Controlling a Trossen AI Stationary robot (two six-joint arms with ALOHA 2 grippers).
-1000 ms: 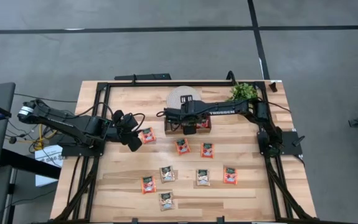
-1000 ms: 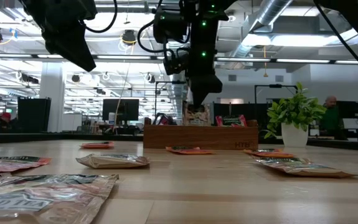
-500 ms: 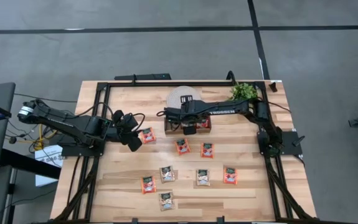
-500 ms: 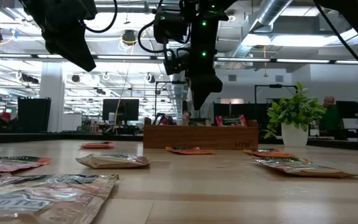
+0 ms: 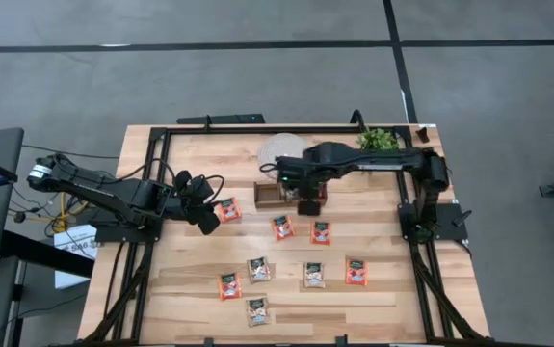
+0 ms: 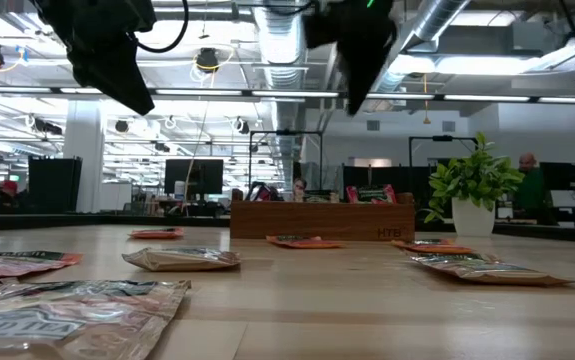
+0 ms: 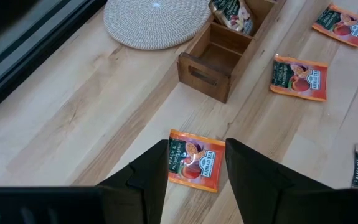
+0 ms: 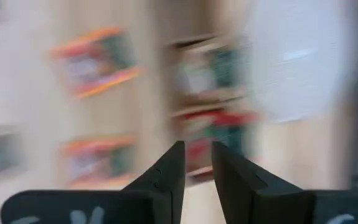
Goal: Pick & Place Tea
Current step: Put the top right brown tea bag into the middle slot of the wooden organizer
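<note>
Light wood desk (image 5: pixel 382 289), wooden tray (image 5: pixel 269 195) as landmark. Your right gripper (image 8: pixel 196 163) hangs above the tray, jaws narrow, gripping nothing. Your left gripper (image 7: pixel 194 163) waits beside it, jaws part open over a red tea sachet (image 7: pixel 195 160). Other tea sachets (image 5: pixel 315 274) lie scattered in front of the tray.

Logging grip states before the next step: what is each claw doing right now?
Left claw: open, empty, hovering over a red-orange tea sachet.
Right claw: fingers slightly apart, nothing between them, over the wooden tray.
</note>
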